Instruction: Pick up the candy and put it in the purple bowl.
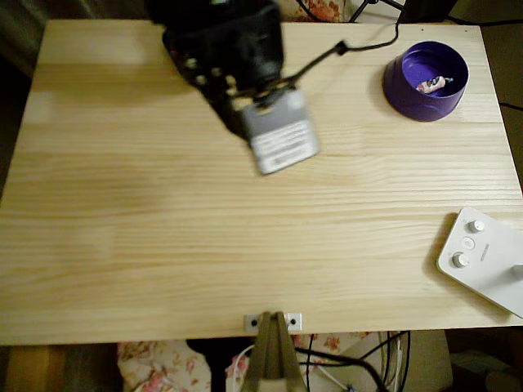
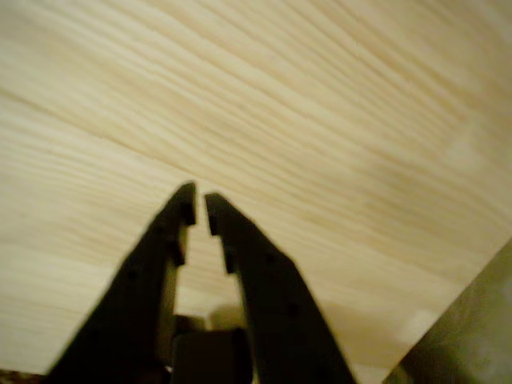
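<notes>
Overhead view, left to right. The black arm (image 1: 221,49) hung blurred over the far middle of the pale pine-plank table (image 1: 163,245), a grey labelled block (image 1: 280,135) on its wrist; the jaws themselves could not be made out from above.

In the wrist view the black two-finger gripper (image 2: 199,206) pointed at bare wood grain. Its jaws stood narrow, the tips nearly meeting with only a thin slit between, and nothing lay in that slit. The fingers (image 2: 248,272) tapered up from the bottom edge.

A black cable (image 1: 359,45) ran rightward from the arm along the far edge of the table.

Well to the right of the jaws, near the far right corner, sat the round, deep purple plastic bowl (image 1: 409,86). The tiny oblong candy in its pale pink-white wrapper (image 1: 433,83) lay on the bowl's flat floor, well apart from the jaws.

Farther right and nearer the front edge, a white plastic device with round knobs (image 1: 482,257) overhung the table's right side, also well apart from the jaws.

At the front edge, centre, a small metal bracket (image 1: 274,322) was fixed to the board.
</notes>
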You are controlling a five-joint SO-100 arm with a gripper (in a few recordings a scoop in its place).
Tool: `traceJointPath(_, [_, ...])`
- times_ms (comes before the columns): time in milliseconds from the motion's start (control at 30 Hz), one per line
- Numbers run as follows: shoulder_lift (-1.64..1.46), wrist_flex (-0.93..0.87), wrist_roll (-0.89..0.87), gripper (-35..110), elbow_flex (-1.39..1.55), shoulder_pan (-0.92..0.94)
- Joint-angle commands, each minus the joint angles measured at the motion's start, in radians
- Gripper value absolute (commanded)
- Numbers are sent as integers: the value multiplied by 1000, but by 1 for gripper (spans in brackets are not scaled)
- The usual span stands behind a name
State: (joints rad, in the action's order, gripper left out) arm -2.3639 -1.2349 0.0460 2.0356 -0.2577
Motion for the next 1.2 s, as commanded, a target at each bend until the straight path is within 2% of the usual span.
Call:
traceJointPath(0, [-104,-11,-25,-1,6,107])
traceJointPath(100, [-127,-14,-97,-1,38,193])
traceJointPath(367, [-252,9,-103,-1,219,374])
traceJointPath(533, [-376,100,-110,-1,417,465])
traceJointPath(867, [-512,140,-71,-1,644,502])
traceJointPath(1167, [-727,94,-64,-1,821,494])
